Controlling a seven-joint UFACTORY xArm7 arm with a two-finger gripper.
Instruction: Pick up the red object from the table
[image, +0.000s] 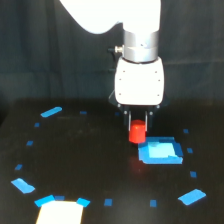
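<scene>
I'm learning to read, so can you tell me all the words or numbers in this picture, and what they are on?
There are none to read here.
The gripper has a plain white body with no label that shows.
The red object and the light-blue block are plain.
The table has only blank blue tape marks, and the pale patch at the bottom edge is blurred and blank.

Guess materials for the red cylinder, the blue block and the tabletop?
Red cylinder: looks like plastic or painted wood; even, saturated colour with little shine. Too blurred to say which.
Blue block: flat light-blue slab, possibly foam or plastic; its top is washed pale by the light.
Table: black, slightly shiny surface, cloth or a mat perhaps; a faint red reflection shows below the cylinder.
</scene>
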